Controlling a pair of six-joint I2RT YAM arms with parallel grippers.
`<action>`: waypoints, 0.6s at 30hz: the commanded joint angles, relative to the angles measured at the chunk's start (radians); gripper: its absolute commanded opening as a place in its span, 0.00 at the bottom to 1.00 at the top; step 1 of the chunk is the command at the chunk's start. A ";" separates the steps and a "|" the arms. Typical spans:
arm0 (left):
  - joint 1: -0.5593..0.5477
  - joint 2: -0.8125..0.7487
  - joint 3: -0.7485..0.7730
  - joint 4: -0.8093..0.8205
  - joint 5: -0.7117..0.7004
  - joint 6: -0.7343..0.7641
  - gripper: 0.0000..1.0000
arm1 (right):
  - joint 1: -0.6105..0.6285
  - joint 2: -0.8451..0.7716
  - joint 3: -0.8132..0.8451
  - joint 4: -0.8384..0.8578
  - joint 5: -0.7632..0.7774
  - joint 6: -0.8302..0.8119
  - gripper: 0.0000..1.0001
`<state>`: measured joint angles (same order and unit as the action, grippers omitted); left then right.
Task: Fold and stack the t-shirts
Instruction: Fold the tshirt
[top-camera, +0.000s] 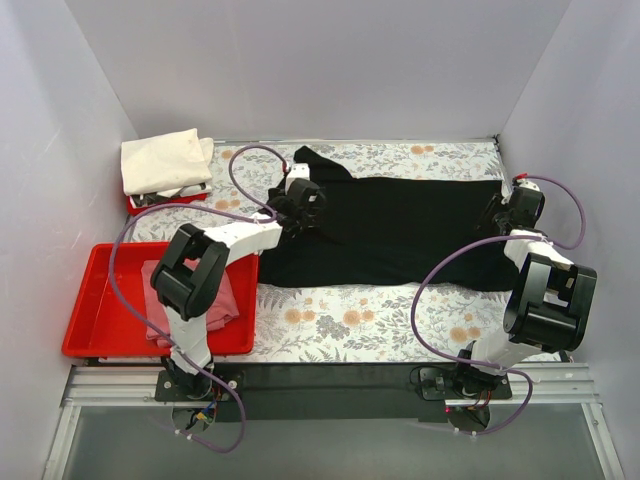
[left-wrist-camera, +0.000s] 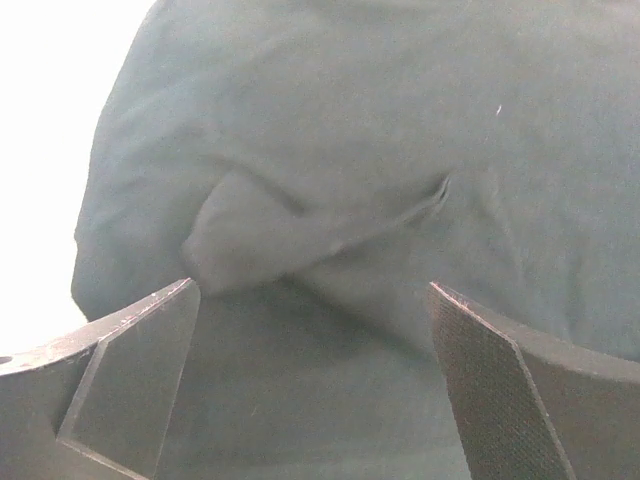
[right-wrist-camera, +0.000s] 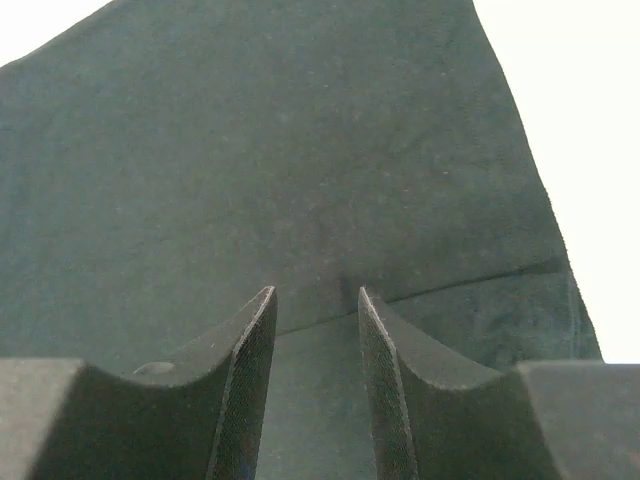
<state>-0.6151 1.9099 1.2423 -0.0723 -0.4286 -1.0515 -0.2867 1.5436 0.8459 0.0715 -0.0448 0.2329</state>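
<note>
The plain black cloth t-shirt lies spread across the floral table, its folding apparently in hand. The left gripper has its jaws wide apart, the right gripper narrowly apart, both empty. The next move likely calls for pinching an edge.

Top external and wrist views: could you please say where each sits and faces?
Top external: above and behind, looking down at the table; both arms show.
Left wrist: on that wrist, facing wrinkled black t-shirt; left fingers show.
Right wrist: on that wrist, facing its edge; right fingers show.
All share the black t-shirt.
</note>
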 joint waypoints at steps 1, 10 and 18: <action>0.003 -0.152 -0.063 -0.023 -0.019 -0.002 0.87 | 0.001 -0.039 0.005 0.027 -0.038 0.006 0.35; 0.017 -0.166 -0.136 -0.050 -0.045 -0.013 0.81 | 0.001 -0.056 -0.014 0.028 -0.040 0.003 0.36; 0.046 -0.095 -0.106 -0.015 -0.075 0.091 0.71 | 0.001 -0.063 -0.022 0.028 -0.044 0.002 0.36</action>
<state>-0.5884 1.8183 1.1057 -0.1169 -0.4648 -1.0210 -0.2867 1.5131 0.8337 0.0772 -0.0750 0.2329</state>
